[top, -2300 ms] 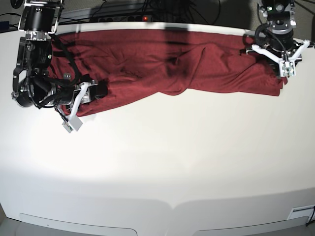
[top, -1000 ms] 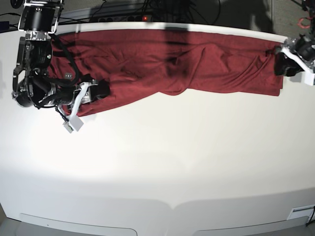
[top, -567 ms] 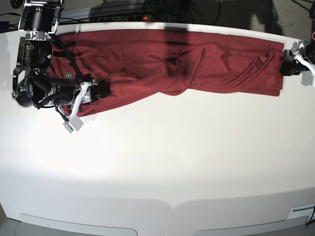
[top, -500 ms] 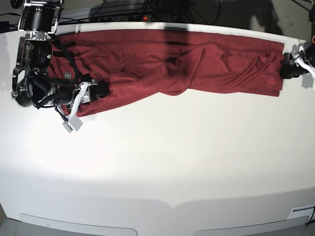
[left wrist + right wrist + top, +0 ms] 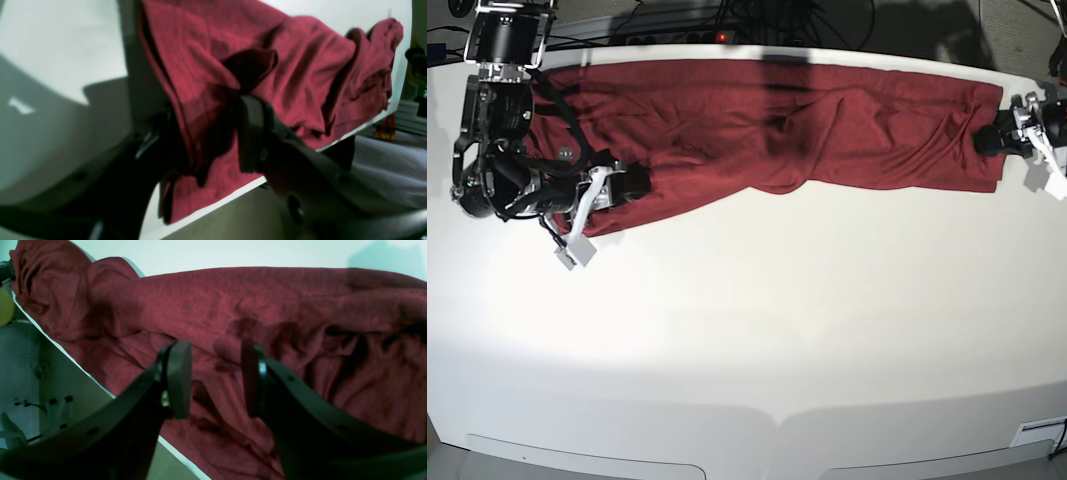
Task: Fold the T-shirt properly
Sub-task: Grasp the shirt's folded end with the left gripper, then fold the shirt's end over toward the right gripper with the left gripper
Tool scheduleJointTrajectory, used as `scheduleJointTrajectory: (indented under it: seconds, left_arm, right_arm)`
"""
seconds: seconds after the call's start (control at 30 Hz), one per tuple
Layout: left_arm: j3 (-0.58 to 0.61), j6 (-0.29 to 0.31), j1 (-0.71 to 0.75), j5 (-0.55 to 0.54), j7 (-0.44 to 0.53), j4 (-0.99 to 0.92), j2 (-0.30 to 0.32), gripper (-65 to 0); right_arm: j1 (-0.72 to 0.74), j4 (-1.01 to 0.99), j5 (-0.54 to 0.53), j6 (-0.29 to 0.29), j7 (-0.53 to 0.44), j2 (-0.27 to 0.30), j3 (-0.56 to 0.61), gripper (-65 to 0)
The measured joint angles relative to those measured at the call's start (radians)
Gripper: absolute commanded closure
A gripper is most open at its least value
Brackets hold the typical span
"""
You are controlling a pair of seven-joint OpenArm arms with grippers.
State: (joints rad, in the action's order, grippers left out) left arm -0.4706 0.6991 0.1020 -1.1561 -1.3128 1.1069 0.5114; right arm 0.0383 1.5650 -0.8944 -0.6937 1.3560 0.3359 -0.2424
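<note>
The dark red T-shirt (image 5: 767, 120) lies stretched in a long wrinkled band along the table's far edge. At the right side of the base view my left gripper (image 5: 1002, 135) meets the shirt's right end. In the left wrist view the T-shirt (image 5: 300, 66) hangs its hem between the spread fingers of that gripper (image 5: 206, 126), which is open. On the base view's left my right gripper (image 5: 622, 185) hovers over the shirt's near left corner. The right wrist view shows this gripper (image 5: 215, 353) open, jaws apart just above the creased T-shirt (image 5: 233, 300).
The white table (image 5: 757, 330) stretches toward the near side. Cables and a power strip (image 5: 677, 35) run behind the far edge. The shirt's back hem reaches the table's edge (image 5: 233, 196), with floor beyond it.
The left arm, which had swung out past the table's right side, has come back inward to the shirt's right end. The right arm and the shirt have not moved.
</note>
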Motion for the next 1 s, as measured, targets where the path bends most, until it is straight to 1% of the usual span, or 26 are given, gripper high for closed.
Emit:
scheduleJointTrajectory:
  seconds: [0.03,0.1,0.17,0.3,0.4,0.47,0.57,0.6,0.63,0.67,0.7,0.73,0.83,0.93,1.0]
  left_arm:
    - [0.000,0.000,0.000,0.000,0.000,0.000,0.005,-24.5]
    - [0.000,0.000,0.000,0.000,0.000,0.000,0.010,-21.4]
    - [0.006,0.000,0.011,-0.002,0.000,0.000,0.009,-19.7]
    - [0.052,0.000,0.027,-0.018,0.001,0.000,0.001,-19.7]
    - [0.125,0.001,0.016,-0.033,0.009,0.002,0.002,-19.7]
    - [0.173,0.002,0.016,-0.048,0.040,0.004,0.001,-19.7]
    - [0.212,0.008,0.017,-0.038,0.129,0.004,0.001,-19.4]
    - [0.215,0.013,0.016,-0.011,0.166,0.004,0.001,-17.8]
    - [0.215,0.012,0.016,0.026,0.204,0.006,0.001,-14.5]
    - [0.215,0.012,0.014,0.062,0.236,0.007,0.004,-9.5]
    - [0.215,0.012,0.014,0.095,0.256,0.007,0.008,-2.9]
    - [0.215,0.013,0.014,0.114,0.271,0.007,0.014,0.0]
    - [0.216,0.012,0.015,0.142,0.307,0.008,0.043,0.0]
    - [0.216,0.008,0.018,0.171,0.343,0.005,0.089,0.0]
    - [0.216,-0.001,0.024,0.181,0.345,0.003,0.122,0.0]
  right_arm:
    - [0.000,0.000,0.000,0.000,0.000,0.000,0.000,-24.6]
    - [0.000,0.000,-0.001,0.000,0.000,0.000,0.000,-24.6]
    - [0.000,0.000,-0.001,0.000,0.000,0.000,0.000,-24.6]
    - [0.000,0.000,0.001,0.000,0.000,0.000,0.000,-24.6]
    - [0.000,0.000,0.001,0.000,0.000,0.000,0.000,-24.6]
    - [0.000,0.000,0.001,0.000,0.000,0.000,0.000,-24.6]
    - [0.000,0.000,0.002,0.000,0.008,0.000,0.000,-24.6]
    - [0.000,0.000,0.002,0.000,0.008,0.000,0.000,-24.6]
    - [0.000,0.000,0.001,0.000,0.011,0.000,0.000,-24.6]
    - [0.000,0.000,0.002,0.000,0.011,0.000,0.000,-24.6]
    - [0.000,0.000,0.002,0.000,0.011,0.000,0.000,-24.6]
    - [0.000,0.000,0.002,0.000,0.011,0.000,0.000,-24.6]
    - [0.000,0.000,0.002,0.000,0.011,0.000,0.000,-24.6]
    - [0.000,0.000,0.001,0.000,0.011,0.000,0.000,-24.6]
    - [0.000,0.000,-0.002,0.000,0.011,0.000,0.000,-24.6]
